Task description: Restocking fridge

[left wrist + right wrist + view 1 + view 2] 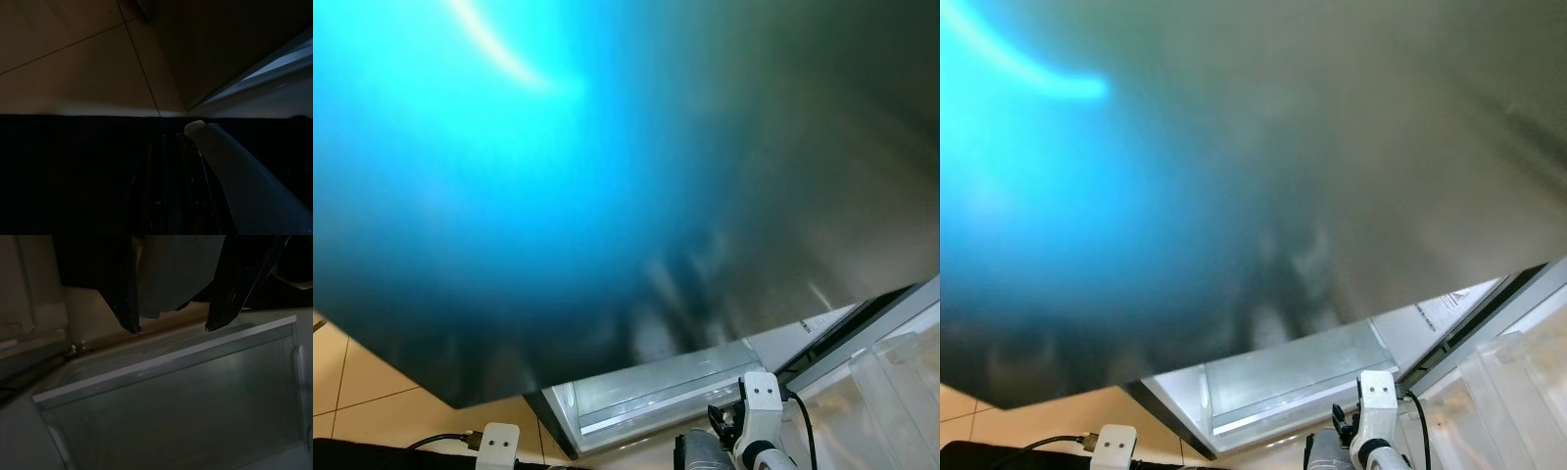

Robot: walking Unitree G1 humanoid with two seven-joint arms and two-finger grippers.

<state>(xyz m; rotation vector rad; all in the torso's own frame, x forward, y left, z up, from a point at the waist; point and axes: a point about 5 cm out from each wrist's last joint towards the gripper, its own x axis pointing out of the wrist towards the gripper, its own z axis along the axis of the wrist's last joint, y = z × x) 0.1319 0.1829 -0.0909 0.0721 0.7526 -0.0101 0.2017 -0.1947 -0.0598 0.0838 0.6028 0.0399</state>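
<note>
right gripper [171, 328] spread around grey item, hovering in front of clear drawer; fridge door [607, 196] fills head view; likely reaching in; next: place stock item

The fridge door [607, 196] stood very near the camera, a wide steel sheet with a blue glow on its left part. Below it, a clear drawer [1283, 377] was visible, and clear door shelves [881, 392] were at the right.
</note>
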